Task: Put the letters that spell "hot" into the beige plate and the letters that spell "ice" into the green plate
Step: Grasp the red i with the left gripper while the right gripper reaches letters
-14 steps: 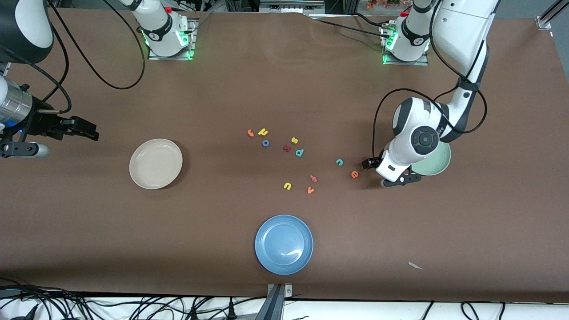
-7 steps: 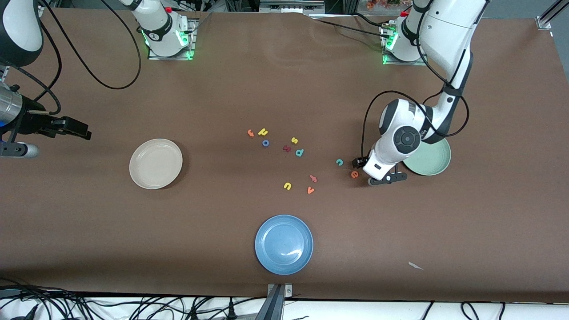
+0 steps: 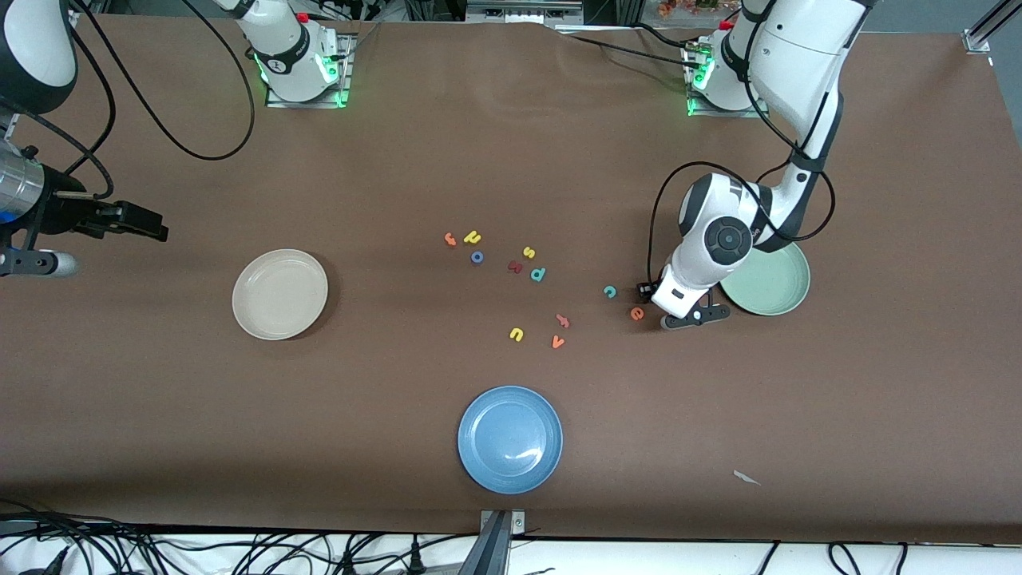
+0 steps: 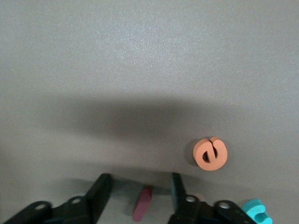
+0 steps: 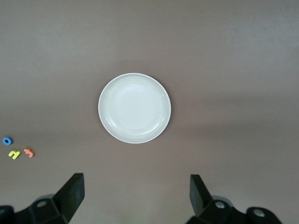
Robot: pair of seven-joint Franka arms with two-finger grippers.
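Left tool (image 4: 140,196) low over worktop, jaws apart, straddling red i (image 4: 142,204) without touching it; i lies flat between c (image 3: 610,291) and green plate (image 3: 773,281). Orange e (image 3: 636,313) at i's 7 o'clock. Right tool (image 5: 135,193) waits high over beige plate (image 5: 134,108), jaws wide, empty. Yellow h (image 3: 473,236), blue o (image 3: 477,257), orange t (image 3: 450,239) cluster mid-worktop. Both plates empty.

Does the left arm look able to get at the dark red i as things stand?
Probably yes. The left tool is down at the table with its fingers on either side of the dark red i, a gap still showing on each side. Nothing else lies between them; the orange e sits apart.
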